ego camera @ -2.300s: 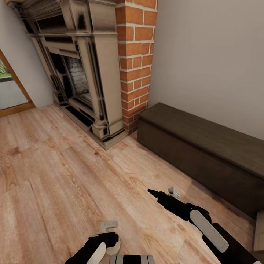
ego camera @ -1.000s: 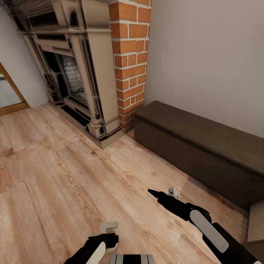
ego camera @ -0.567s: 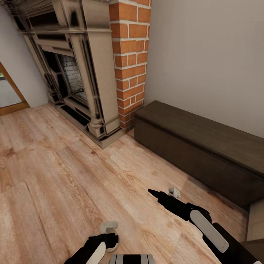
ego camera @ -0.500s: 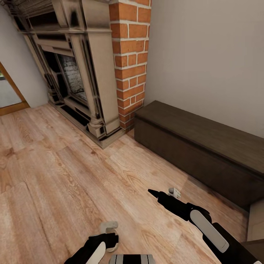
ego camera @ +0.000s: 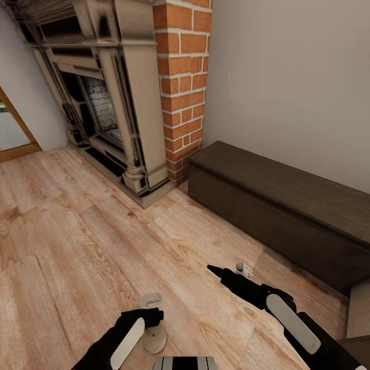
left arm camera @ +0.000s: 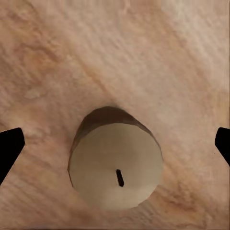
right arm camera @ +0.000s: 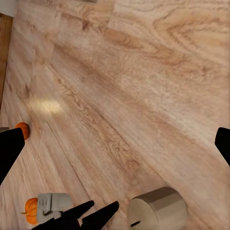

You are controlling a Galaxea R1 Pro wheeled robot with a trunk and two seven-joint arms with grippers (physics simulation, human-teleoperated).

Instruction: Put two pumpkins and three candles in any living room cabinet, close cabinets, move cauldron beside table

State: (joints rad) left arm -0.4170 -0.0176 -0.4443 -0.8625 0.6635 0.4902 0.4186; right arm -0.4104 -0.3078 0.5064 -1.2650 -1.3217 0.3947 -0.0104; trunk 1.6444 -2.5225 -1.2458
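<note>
Left gripper (left arm camera: 115, 143) spread over candle (left arm camera: 116, 165); bare floor (ego camera: 77, 241) around.

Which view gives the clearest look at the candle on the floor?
The left wrist view: the candle sits centred, seen from straight above, wick and round top plain, between the left gripper's fingers. The right wrist view catches it from the side at the frame edge. The head view shows it partly hidden by the left gripper.

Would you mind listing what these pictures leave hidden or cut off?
- Candle, head view: the left gripper covers its upper part.
- Cabinet, head view: right end cut by the picture's edge.
- Two pumpkins, right wrist view: a finger hides part of one; the left arm crosses the other.
</note>
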